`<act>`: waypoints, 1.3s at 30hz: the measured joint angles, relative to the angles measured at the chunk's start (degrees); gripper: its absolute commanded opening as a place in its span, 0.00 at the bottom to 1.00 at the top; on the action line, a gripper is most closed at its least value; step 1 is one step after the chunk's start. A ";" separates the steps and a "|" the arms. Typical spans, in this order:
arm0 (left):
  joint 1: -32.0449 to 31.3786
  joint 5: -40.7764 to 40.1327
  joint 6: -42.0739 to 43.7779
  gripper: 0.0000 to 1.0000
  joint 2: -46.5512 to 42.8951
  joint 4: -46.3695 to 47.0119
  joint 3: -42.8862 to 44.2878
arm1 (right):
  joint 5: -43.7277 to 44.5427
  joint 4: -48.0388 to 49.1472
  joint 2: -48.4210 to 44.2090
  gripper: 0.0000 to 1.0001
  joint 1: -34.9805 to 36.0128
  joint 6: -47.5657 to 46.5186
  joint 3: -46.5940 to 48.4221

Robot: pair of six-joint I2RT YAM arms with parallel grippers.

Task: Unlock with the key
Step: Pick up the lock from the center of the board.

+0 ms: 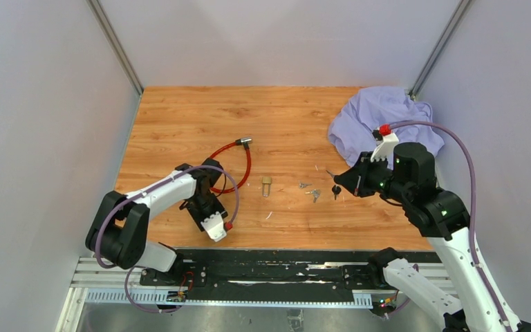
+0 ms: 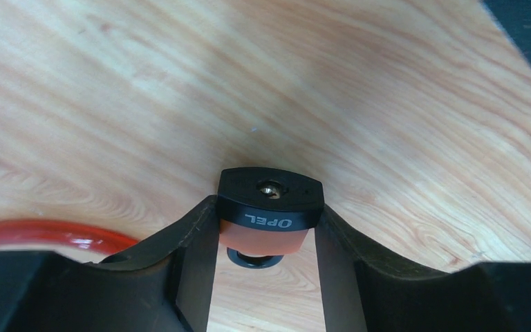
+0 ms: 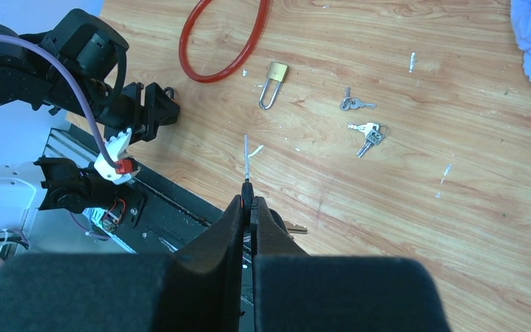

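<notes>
Left end effector (image 2: 266, 238) clamps rigid lock head (image 2: 271, 204), keyhole (image 2: 270, 188) exposed. Right end effector (image 3: 249, 207) pinches key (image 3: 246, 155) at bow end; thin, light, probably slippery.

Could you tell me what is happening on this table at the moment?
The left tool is closed on the body of a small black and orange lock, with its keyhole exposed. The right tool pinches a thin key, which is well apart from the lock and not yet inserted. A brass padlock and two loose key bunches lie on the table between the arms, untouched.
</notes>
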 measured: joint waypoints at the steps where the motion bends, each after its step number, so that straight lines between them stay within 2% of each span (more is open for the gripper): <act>1: 0.02 0.26 -0.57 0.00 -0.31 0.98 -0.07 | 0.00 0.00 0.00 0.01 0.00 0.00 0.00; 6: 0.00 3.82 -5.46 0.00 -5.55 3.93 1.25 | 0.02 0.00 0.09 0.01 0.00 -0.09 0.00; 13: 0.00 16.44 -12.37 0.00 -27.74 11.28 5.60 | 0.02 0.13 1.31 0.01 0.00 -1.29 1.49; 19: -0.09 26.47 -16.41 0.00 -43.63 24.68 0.04 | -0.04 0.11 1.31 0.01 0.00 -1.99 1.53; 25: -0.31 37.11 -17.42 0.00 -48.81 28.30 -0.04 | -0.81 0.09 1.18 0.01 0.00 -2.86 1.88; 28: -1.29 39.82 -17.75 0.00 -49.66 28.46 1.03 | -1.66 0.04 1.29 0.00 0.00 -3.04 2.38; 33: -4.81 36.83 -26.40 0.00 -48.83 33.11 2.89 | -3.52 0.02 3.67 0.01 0.04 -3.26 5.05; 39: -8.17 19.87 -45.05 0.00 -41.99 35.34 12.57 | -4.90 0.50 11.41 0.01 3.91 -4.50 12.11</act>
